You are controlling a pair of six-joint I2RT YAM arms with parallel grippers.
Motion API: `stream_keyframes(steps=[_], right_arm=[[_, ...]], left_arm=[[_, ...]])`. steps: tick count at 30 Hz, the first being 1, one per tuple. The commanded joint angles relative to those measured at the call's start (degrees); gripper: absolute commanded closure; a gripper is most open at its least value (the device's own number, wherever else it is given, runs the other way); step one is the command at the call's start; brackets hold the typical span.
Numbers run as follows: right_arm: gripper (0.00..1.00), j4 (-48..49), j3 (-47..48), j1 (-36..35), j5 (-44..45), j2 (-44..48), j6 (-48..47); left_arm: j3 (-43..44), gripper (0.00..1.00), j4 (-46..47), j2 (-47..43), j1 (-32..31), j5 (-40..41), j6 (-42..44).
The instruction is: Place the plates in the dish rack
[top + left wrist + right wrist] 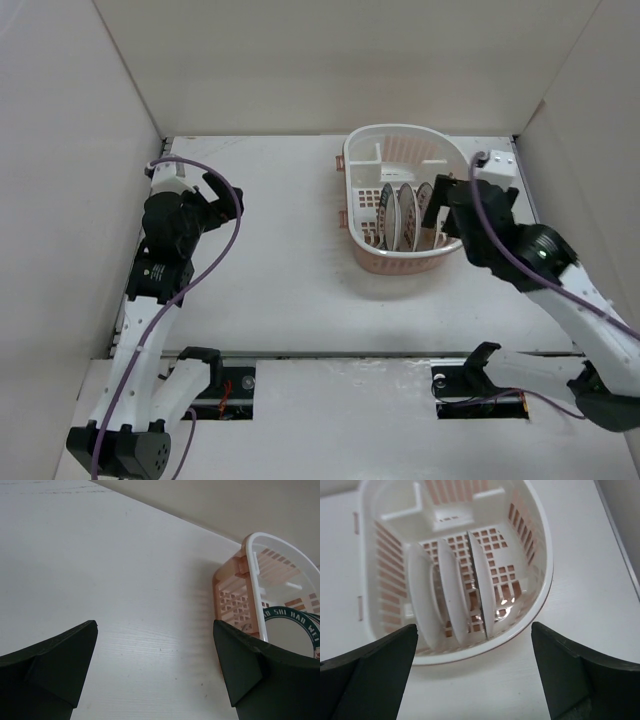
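Seemingly 3 plates [452, 591] upright in dish rack [387, 575]; L gripper [155, 623], R gripper [474, 625] spread.

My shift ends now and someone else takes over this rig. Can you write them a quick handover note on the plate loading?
Left tool: open, empty, over the bare table, left of the dish rack.
Right tool: open, empty, at the rack's right rim, looking down into it.
Plates: all three stand on edge, side by side inside the rack.
Done: loading looks complete.
Left: no loose plate in view; probably just pull both arms back.
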State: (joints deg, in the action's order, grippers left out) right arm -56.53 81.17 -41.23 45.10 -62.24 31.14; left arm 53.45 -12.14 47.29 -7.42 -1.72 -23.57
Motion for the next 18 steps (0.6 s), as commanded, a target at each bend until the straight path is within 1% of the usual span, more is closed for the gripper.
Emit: stream_keyframes(steps=[1,4,9,14,15,18], right_arm=[[0.01,-3.1,3.2,-1.2,-1.4,9.1,-1.3],[0.01,-6.3,2.4,-1.2,-2.1,15.7,-1.3],[0.01,-9.8,-0.3,-1.2,-1.6,24.2,-1.3],[0.01,-11.8,-0.3,-1.2,-0.4,27.8,-1.3],[0.01,-12.5,-0.3,-1.2,0.2,28.3,-1.3],[0.01,-12.5,-0.3,-1.2,0.2,28.8,-1.9]], left_arm=[[3.1,0.0,-0.6,0.3,-0.3,2.9,1.0],[4.7,0.0,-2.6,0.3,-0.3,3.6,1.0],[4.7,0.0,-4.6,-4.0,-0.8,4.4,0.5],[3.4,0.0,-6.9,-7.4,-1.4,6.7,1.0],[2.8,0.0,-7.5,-8.3,-1.9,8.6,1.0],[1.7,0.0,-7.5,-9.7,-1.9,9.7,1.0]])
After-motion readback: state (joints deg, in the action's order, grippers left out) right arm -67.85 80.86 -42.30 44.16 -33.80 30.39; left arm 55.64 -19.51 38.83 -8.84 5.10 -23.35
